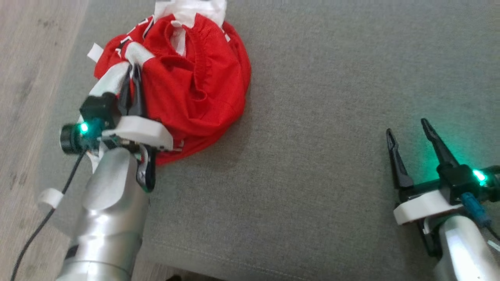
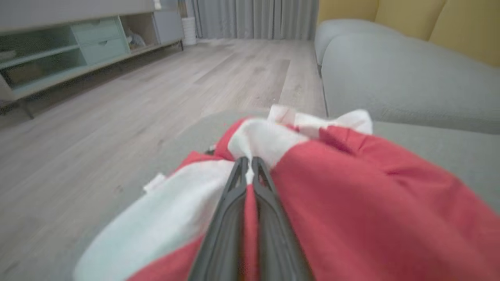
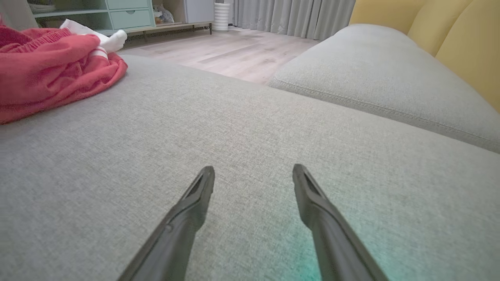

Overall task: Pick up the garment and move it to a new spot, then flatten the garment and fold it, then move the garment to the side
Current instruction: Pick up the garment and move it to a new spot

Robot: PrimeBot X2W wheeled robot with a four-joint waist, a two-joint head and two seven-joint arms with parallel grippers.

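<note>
The red-and-white jersey point(image 1: 195, 78) lies bunched at the far left corner of the grey sofa cushion point(image 1: 312, 156). The left gripper point(image 1: 133, 72) is pinched tight on one thin fold near the white trim. That shallow bite may slip or lift a single layer, tipping the heap over the left edge onto the wooden floor point(image 1: 23, 78). The right gripper point(image 1: 407, 128), spread wide and holding nothing, hovers well apart near the right edge.

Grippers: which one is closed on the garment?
The left gripper: it is pinched shut on the red-and-white garment. The right gripper is open, apart from it, over bare grey cushion.
</note>
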